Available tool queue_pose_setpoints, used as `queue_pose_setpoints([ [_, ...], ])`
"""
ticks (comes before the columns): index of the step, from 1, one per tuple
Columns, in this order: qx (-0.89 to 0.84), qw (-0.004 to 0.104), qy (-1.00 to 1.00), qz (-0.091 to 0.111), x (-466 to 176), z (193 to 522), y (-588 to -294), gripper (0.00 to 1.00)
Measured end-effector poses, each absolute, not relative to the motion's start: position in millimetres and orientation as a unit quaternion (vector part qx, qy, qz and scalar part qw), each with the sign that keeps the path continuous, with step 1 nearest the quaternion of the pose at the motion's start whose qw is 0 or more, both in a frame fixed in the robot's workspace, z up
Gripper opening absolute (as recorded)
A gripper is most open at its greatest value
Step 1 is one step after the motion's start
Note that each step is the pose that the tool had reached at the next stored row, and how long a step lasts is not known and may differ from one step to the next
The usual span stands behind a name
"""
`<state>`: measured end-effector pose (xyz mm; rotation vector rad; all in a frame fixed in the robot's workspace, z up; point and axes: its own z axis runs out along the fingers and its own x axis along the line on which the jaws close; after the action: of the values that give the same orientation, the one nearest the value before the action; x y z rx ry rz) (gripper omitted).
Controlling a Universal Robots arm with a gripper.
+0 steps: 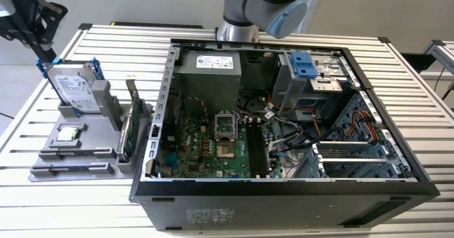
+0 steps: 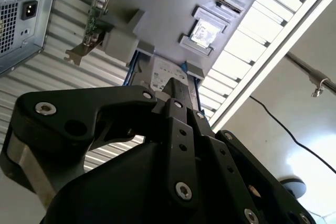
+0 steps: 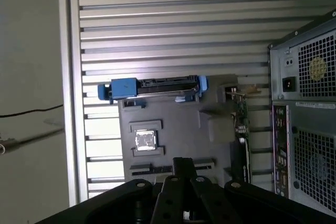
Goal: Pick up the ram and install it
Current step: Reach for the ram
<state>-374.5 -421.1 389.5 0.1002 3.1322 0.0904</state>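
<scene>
Hovering over the grey moulded parts holder (image 1: 71,158) at the exterior view's left, the black robot gripper (image 1: 47,54) is in the approach part of the pick-up, with nothing grasped yet. In both wrist views its jaws look pressed together with nothing between them. The ram (image 1: 125,139), a long thin green circuit-board stick, appears to stand on its long edge in the long slots along the holder's front edge, though it is hard to make out. It is well apart from the gripper, which hangs above the middle of the holder, clear of the silver hard drive in its blue frame (image 1: 74,92) at the holder's other end. By my judgement, a grasp calls for the jaws to part and come square over the stick's narrow top edge. The taller green expansion card with a metal bracket (image 1: 140,113) stands near one end of the ram and crowds that side, and the case wall is close behind it. A small square silver processor chip (image 1: 68,134) lies flat in the holder. Inside the case, the long black memory slots (image 1: 255,147) lie beside the processor socket, with loose cables (image 1: 287,137) near them. Everything rests on the slatted aluminium tabletop (image 1: 411,78).
</scene>
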Motion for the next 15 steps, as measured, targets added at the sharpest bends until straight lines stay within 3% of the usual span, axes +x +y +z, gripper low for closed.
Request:
queue_pose_setpoints([
  [15, 0.012, 0.002, 1.0, 0.029, -374.5, 389.0, -432.5, 0.0],
])
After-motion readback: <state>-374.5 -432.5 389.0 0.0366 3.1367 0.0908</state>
